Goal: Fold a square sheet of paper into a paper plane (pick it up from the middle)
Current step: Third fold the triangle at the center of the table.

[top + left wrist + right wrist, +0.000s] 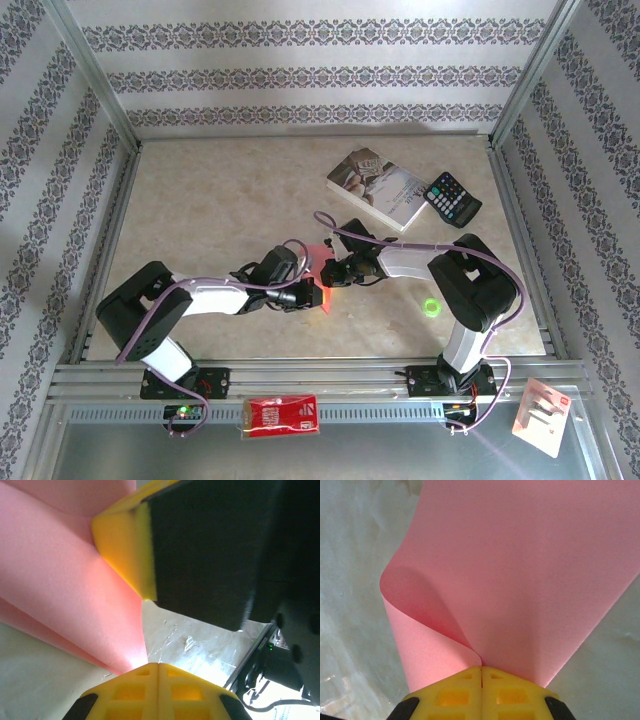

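Meeting over the middle of the table [200, 200], the 2 arms hold the square sheet of paper [520, 570] between them, well short of the paperback book [378, 187] and the black calculator [452, 198] at the far right. The right gripper [481, 669] has its yellow fingers pressed together on the sheet with the seam closed. The pink-red paper fans away from that pinch, and on the left of the right wrist view 1 layer curls over in a soft roll, not a sharp crease. The left gripper [157, 666] is likewise clamped, and the paper runs down into its fingertips from the upper left in broad slanting folds. In the left wrist view a yellow finger pad [125, 545] of the right gripper sits close against the paper, just above the left one. A small green round thing [431, 307] lies on the table beside the right arm, and a red packet [282, 415] rests on the front rail between the 2 bases
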Robot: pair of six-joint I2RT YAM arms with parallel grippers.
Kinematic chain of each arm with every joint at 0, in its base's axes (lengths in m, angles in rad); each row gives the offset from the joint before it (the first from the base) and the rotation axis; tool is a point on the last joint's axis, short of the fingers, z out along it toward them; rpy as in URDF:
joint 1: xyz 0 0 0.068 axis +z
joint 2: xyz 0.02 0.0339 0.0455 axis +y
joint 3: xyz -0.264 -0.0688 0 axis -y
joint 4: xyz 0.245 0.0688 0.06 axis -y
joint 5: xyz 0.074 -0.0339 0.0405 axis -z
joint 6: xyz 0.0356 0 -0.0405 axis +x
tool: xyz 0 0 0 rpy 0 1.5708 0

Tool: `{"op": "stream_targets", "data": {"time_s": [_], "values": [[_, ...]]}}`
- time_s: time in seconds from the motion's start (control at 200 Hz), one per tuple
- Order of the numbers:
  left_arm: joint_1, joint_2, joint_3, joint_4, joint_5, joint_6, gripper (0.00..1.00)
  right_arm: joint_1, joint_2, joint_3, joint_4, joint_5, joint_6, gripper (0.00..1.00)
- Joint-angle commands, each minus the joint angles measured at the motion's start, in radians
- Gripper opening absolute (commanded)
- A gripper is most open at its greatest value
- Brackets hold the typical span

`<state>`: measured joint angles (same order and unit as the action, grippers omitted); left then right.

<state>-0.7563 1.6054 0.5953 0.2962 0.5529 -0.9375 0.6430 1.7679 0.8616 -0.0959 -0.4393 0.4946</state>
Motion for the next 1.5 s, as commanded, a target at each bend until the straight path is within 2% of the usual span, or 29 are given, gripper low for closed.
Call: {"op": "stream_targets", "data": {"time_s": [0.0,0.904,1.214,1.494], "values": [[-0.019,0.021,0.026,0.077,0.011,-0.024,0.01,-0.008,0.056,-0.038,-0.064,0.079,-0.005,0.01],[-0.043,0.132,0.041,0.109,-0.007,-0.023,0.02,-0.006,0.059,-0.044,-0.062,0.073,0.002,0.01],[-0.057,0.028,0.026,0.054,-0.017,-0.023,0.02,-0.006,0.056,-0.044,-0.062,0.074,0.0,0.01],[-0.07,0.084,0.029,0.041,-0.013,-0.022,0.02,-0.006,0.057,-0.044,-0.062,0.073,-0.001,0.01]]}}
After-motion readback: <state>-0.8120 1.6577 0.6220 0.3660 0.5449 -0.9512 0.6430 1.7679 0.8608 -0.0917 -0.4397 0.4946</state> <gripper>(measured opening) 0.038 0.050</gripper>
